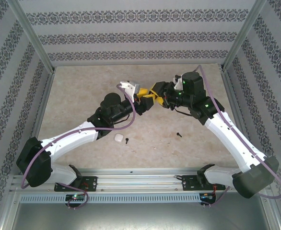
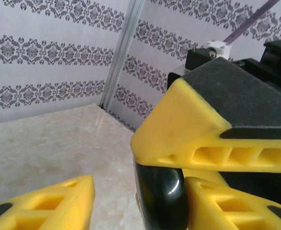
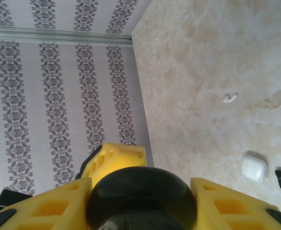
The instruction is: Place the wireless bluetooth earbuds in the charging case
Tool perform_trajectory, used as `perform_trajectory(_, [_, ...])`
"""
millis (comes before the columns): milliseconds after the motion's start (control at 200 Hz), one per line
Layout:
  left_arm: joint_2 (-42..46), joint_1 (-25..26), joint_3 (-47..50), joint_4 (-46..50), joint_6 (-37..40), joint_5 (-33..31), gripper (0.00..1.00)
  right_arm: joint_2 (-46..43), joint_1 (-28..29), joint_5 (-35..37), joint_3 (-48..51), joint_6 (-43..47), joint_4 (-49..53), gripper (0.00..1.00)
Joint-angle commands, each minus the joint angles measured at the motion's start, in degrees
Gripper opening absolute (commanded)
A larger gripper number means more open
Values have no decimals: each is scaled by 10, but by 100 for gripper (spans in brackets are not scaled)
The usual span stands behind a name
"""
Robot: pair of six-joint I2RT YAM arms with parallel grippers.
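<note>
Everything is pointing to a robotics lab test cell rather than a home. Bare aluminium posts are framing a box, and panels of grey patterned wallpaper are standing in as its walls. A marble-look worktop is forming the floor of the box. The left arm and right arm are sitting bolted to aluminium rails at the near edge, with a slotted cable duct running beneath them.

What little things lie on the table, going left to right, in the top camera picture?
white charging case → black earbud right beside it → other black earbud farther right
</note>
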State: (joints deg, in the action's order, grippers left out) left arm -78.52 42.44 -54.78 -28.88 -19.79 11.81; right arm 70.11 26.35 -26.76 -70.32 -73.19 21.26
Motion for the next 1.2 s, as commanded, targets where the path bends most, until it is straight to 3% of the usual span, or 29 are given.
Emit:
perform_trajectory(0, [-4, 8, -10, -36, -19, 1, 41, -15, -8, -22, 3, -6, -18, 35])
perform_trajectory(265, [4, 9, -10, -22, -19, 17, 15, -15, -16, -34, 6, 17, -20, 40])
perform_trajectory(500, [41, -13, -8, 19, -18, 44, 7, -38, -57, -72, 7, 102, -20, 54])
perform_trajectory(680, [69, -75, -25, 72, -45, 165, 6, -53, -138, -200, -11, 242, -13, 58])
perform_trajectory(864, [88, -142, -64, 156, -56, 333, 4, -8, -175, -356, -117, 459, 163, 57])
perform_trajectory(969, [94, -163, -90, 207, -40, 406, 4, 6, -163, -365, -154, 532, 219, 58])
perform_trajectory(1194, [90, -171, -130, 274, -14, 490, 3, -4, -102, -331, -141, 571, 133, 58])
